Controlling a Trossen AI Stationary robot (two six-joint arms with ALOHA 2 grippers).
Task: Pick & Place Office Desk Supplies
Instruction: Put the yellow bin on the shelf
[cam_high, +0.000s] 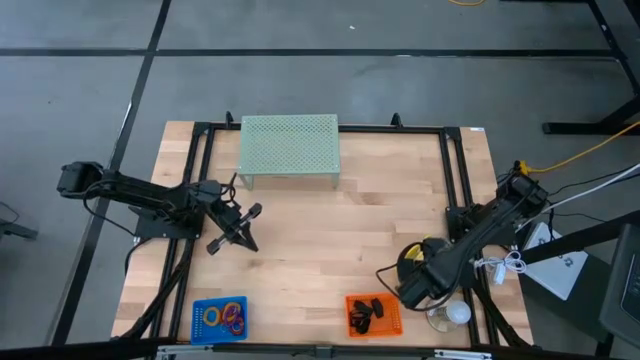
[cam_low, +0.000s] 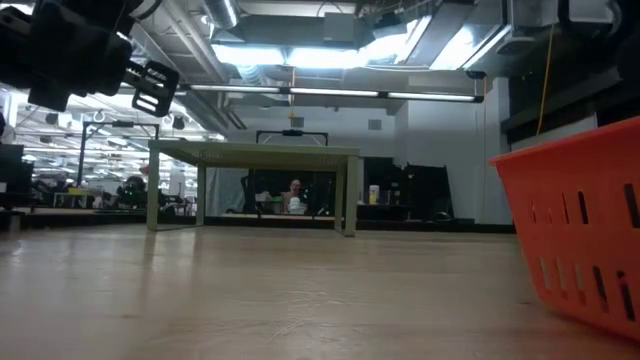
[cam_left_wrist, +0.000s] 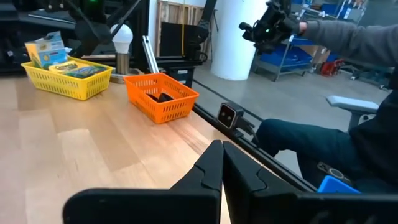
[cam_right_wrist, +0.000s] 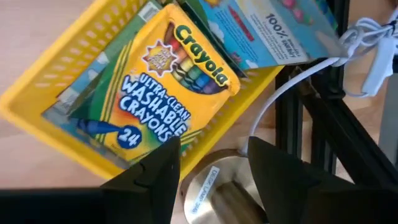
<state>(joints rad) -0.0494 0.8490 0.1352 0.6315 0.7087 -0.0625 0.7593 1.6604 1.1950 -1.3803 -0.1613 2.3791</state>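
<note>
Right gripper (cam_right_wrist: 211, 165) spread, empty, over yellow basket (cam_right_wrist: 37, 102) holding Crayola crayon box (cam_right_wrist: 165, 87), table's 4 o'clock. Orange basket (cam_high: 372, 315) with black clips (cam_high: 366, 312) and blue basket (cam_high: 220, 317) with rings (cam_high: 232, 316) at 6 and 7. Left gripper (cam_left_wrist: 221, 163) pressed closed, apparently empty, 9 o'clock. Pale wood tabletop (cam_high: 330, 240); mesh riser (cam_high: 289, 150) at 12. Beyond: seated person (cam_low: 293, 196), possibly at desk.

Two dark, slim, jointed arms. Matte black left gripper (cam_high: 238, 227) with angular wedge-shaped fingers (cam_left_wrist: 208, 171); right gripper (cam_right_wrist: 211, 168) likewise black, trailing black cable.
</note>
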